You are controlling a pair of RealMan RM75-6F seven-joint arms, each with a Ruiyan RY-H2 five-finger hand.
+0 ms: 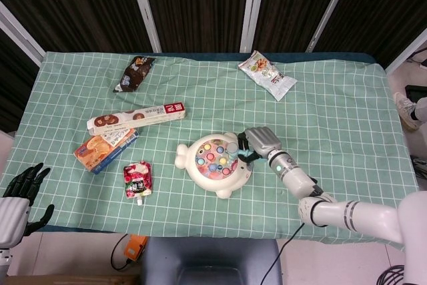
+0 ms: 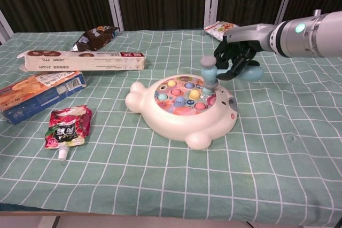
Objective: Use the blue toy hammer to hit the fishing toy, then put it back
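Observation:
The white fishing toy [image 1: 212, 166] [image 2: 184, 116], with coloured knobs in its round top, lies in the middle of the checked green cloth. My right hand [image 1: 261, 141] [image 2: 235, 56] grips the blue toy hammer [image 2: 209, 72] by its handle at the toy's right side. The hammer's head [image 1: 232, 147] stands upright low over the toy's right rim; whether it touches is unclear. My left hand [image 1: 23, 185] hangs off the table's near left corner, fingers apart and holding nothing.
A long snack box [image 1: 137, 117] [image 2: 80, 60], an orange and blue box [image 1: 103, 148] and a red pouch [image 1: 137, 179] lie left of the toy. A dark snack bag [image 1: 135, 71] and a light snack bag [image 1: 267, 75] lie at the back.

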